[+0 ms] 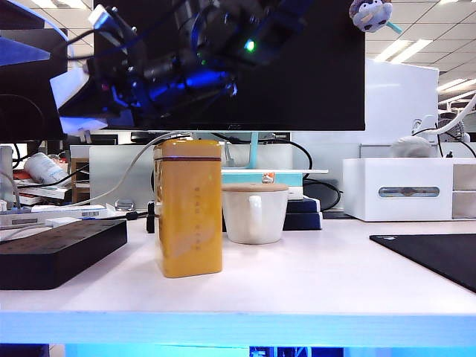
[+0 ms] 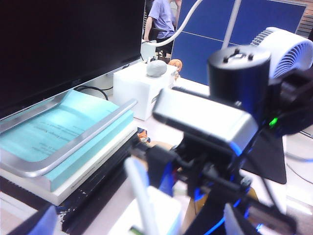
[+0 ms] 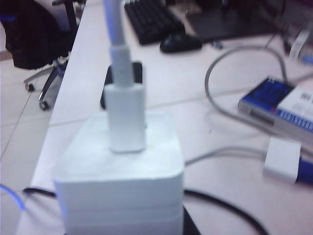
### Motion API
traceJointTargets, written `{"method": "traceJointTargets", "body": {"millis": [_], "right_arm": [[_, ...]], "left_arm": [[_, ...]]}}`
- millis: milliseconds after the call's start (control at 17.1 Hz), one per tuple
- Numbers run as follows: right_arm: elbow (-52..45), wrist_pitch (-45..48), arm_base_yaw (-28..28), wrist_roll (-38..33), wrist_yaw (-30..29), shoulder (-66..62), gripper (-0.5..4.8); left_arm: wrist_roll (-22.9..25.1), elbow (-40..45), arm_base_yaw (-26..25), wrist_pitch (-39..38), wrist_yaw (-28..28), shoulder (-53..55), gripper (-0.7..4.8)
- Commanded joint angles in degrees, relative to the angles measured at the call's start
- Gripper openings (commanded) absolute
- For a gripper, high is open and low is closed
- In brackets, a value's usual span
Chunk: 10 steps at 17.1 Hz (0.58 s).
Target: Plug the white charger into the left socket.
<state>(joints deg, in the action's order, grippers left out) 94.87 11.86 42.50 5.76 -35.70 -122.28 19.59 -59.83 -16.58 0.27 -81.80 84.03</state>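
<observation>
R tool (image 3: 122, 205) gripping white charger (image 3: 120, 166), L tool (image 2: 146, 215) spread wide nearby, both up over black power strip (image 1: 56, 249) at counter (image 1: 297, 282) left.

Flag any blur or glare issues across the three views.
Exterior view: arms dark and blurred against the monitor, blue glow along the table edge. Left wrist view: near foreground soft. Right wrist view: white charger overexposed and slightly soft, background blurred.

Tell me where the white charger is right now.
The white charger fills the right wrist view, close against that camera with its cable plugged into its face, above the white desk; in the exterior view I cannot pick it out.
</observation>
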Motion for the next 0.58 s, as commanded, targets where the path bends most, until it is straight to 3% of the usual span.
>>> {"method": "traceJointTargets", "body": {"millis": [58, 350, 584], "right_arm": [[0.3, 2.0, 0.4, -0.2, -2.9, -0.2, 0.92], [0.4, 1.9, 2.1, -3.2, -5.4, 1.0, 0.93], [0.4, 1.9, 1.6, -3.2, -7.0, 1.3, 0.93]], "left_arm": [[0.1, -0.2, 0.0, 0.6, 0.0, -0.2, 4.79], [-0.1, -0.2, -0.5, 0.6, 0.5, -0.2, 4.79], [-0.1, -0.2, -0.5, 0.5, -4.9, -0.2, 4.79]]}}
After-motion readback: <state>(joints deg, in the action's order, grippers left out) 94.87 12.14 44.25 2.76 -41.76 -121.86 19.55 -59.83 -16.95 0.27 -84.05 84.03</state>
